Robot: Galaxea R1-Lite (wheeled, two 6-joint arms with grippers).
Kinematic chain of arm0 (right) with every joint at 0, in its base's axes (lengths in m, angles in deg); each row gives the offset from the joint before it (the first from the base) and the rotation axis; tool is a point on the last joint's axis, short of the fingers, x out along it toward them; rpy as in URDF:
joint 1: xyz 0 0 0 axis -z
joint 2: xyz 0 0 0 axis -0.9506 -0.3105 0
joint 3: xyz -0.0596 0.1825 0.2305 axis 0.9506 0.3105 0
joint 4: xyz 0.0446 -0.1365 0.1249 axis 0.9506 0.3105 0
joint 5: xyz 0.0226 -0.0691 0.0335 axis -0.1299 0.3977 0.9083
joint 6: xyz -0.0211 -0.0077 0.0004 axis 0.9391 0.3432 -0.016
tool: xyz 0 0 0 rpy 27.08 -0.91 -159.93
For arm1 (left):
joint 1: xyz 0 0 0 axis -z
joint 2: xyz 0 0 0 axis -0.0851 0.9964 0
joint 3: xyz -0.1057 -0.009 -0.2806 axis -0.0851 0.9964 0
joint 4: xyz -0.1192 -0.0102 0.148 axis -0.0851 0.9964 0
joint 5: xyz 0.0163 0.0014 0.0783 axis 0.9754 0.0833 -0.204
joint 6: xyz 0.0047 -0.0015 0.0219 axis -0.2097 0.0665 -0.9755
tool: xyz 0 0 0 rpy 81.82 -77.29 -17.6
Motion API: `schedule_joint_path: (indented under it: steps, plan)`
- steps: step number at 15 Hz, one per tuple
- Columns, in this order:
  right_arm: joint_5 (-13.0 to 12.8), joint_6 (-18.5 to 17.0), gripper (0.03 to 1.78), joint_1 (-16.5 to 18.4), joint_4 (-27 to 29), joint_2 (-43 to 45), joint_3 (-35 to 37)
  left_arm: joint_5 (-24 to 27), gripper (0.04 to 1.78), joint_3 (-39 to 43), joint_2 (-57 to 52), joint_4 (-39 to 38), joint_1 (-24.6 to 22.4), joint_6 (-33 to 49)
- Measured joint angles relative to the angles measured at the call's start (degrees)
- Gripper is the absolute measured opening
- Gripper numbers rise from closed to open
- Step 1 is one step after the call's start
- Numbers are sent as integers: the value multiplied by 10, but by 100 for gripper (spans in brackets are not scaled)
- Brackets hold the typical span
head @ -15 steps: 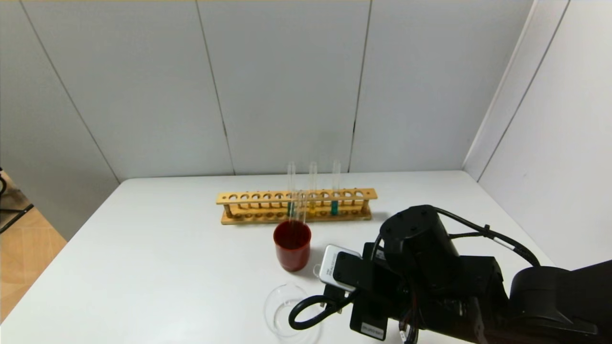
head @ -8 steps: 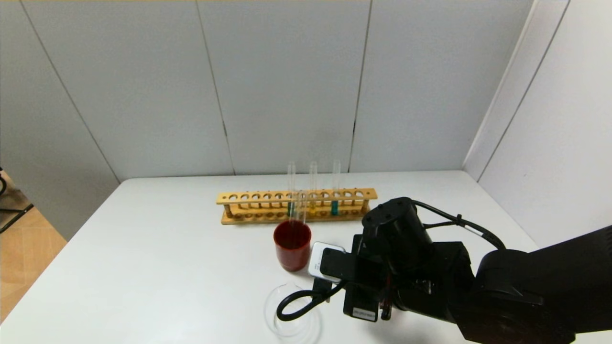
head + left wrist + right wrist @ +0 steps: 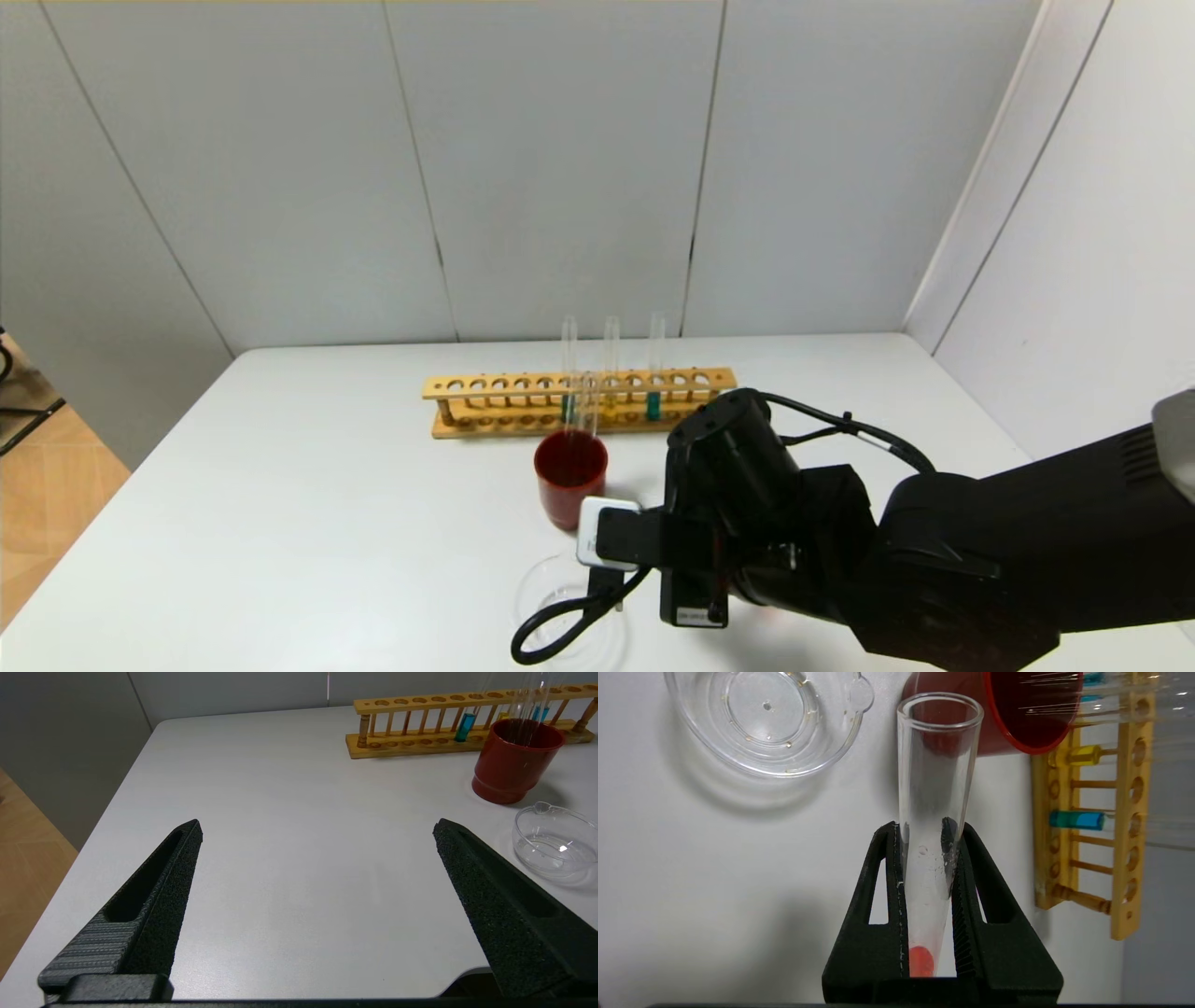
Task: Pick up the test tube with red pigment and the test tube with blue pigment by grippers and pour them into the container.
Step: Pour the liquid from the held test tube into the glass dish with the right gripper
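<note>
My right gripper [image 3: 927, 830] is shut on the test tube with red pigment [image 3: 931, 788]. Its orange-red bottom sits deep between the fingers and its open mouth points away, beside the spout of the container [image 3: 822, 760]. That low clear beaker [image 3: 541, 597] stands at the table's front, partly behind my right arm [image 3: 794, 551] and its cable. The test tube with blue pigment [image 3: 653, 403] stands in the wooden rack [image 3: 523, 427] and also shows in the right wrist view [image 3: 1078, 820]. My left gripper [image 3: 318, 828] hangs open and empty over the table's left part.
A dark-red cup [image 3: 570, 485] with clear tubes in it stands between the rack and the beaker. A yellow-bottomed tube [image 3: 610, 403] and a darker green-bottomed one [image 3: 567, 408] stay in the rack. Walls close the back and right.
My right arm has moved left, carrying the red tube closer to the beaker. Rack, cup and beaker have not moved.
</note>
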Motion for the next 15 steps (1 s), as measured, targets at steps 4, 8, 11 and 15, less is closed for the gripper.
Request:
schedule_joint_path:
  steps: [4,8,11,15]
  plan:
    - [-29,15,35,-14,25,-17,-25,0,175,0,0,0,0,0]
    - [-59,48,35,-26,43,-28,-39,0,175,0,0,0,0,1]
    - [-77,73,35,-36,50,-39,-54,0,175,0,0,0,0,0]
    - [-109,88,35,-41,79,-56,-84,0,175,0,0,0,0,1]
